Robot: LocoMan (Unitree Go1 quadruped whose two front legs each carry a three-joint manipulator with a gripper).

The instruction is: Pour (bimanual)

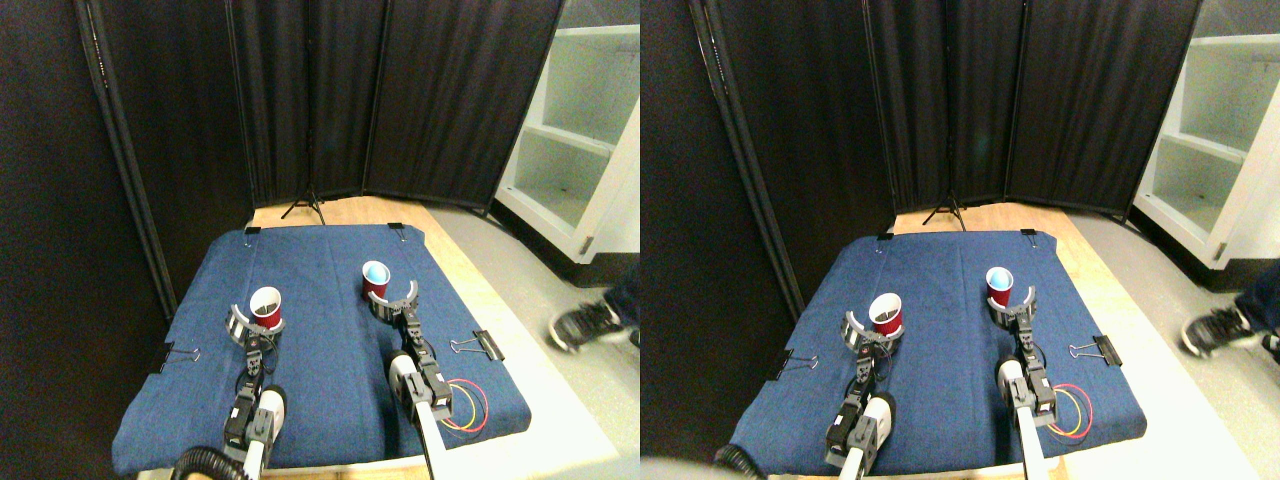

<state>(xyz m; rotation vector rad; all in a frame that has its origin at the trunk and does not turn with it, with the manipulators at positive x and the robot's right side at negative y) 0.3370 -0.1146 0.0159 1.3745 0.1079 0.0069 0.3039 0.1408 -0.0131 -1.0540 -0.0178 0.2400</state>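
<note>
Two upright red cups [266, 306] [376, 279] (right one's interior blue) on cloth [320, 350].

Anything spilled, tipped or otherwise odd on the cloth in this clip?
Nothing stands out. Both red plastic cups, the left one and the right one with a blue interior, stand upright on the blue cloth, with no spill visible. A person's shoe shows on the floor at right, off the table.

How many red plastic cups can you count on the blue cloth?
2. One red plastic cup stands just beyond the left gripper's jaws; the other red plastic cup, its inside blue, stands at the right gripper. None seems hidden.
</note>
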